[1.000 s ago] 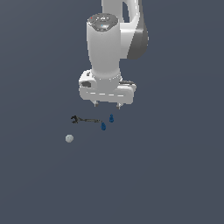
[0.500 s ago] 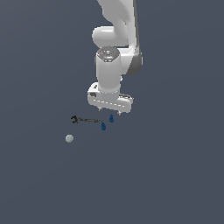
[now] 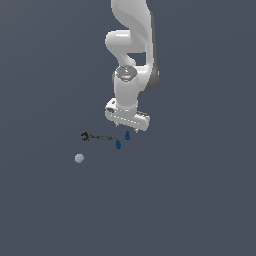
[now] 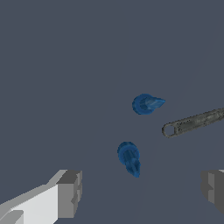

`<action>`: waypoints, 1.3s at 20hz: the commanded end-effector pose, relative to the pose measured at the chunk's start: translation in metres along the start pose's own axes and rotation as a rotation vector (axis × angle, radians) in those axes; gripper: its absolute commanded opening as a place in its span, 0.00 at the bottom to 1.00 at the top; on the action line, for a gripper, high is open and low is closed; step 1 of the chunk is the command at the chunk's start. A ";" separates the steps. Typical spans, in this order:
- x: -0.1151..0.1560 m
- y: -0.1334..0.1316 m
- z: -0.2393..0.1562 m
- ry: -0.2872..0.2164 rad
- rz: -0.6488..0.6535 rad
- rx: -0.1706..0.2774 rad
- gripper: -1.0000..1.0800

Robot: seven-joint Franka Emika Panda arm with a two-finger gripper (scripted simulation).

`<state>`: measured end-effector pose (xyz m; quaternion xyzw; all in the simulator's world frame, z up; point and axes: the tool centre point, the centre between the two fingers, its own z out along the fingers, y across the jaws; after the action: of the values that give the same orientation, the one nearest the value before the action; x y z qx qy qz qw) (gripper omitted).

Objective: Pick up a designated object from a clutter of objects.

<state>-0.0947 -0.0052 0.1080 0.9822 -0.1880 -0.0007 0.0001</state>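
teardrop piece (image 4: 146, 104) and wrench (image 4: 192, 122) crowd peg (image 4: 129, 158)

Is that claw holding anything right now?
No. The gripper is open and empty, its fingers wide apart above the small blue peg, not touching it.

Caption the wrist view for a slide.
Open gripper above a dark-blue peg-like piece, beside a blue teardrop piece and thin black wrench.

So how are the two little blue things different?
The blue peg has a round bulb on a narrower stem; the blue teardrop tapers to a sharp point. The peg stands between the pincer's fingers; the teardrop stands farther off, nearer the wrench. Both are tiny, dark blue and standing upright.
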 end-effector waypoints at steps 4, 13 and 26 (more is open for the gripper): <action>-0.012 0.003 0.013 0.001 0.028 0.000 0.96; -0.014 0.004 0.019 0.001 0.032 0.000 0.96; -0.015 0.004 0.061 0.001 0.034 0.000 0.96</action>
<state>-0.1106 -0.0035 0.0506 0.9789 -0.2045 -0.0006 0.0002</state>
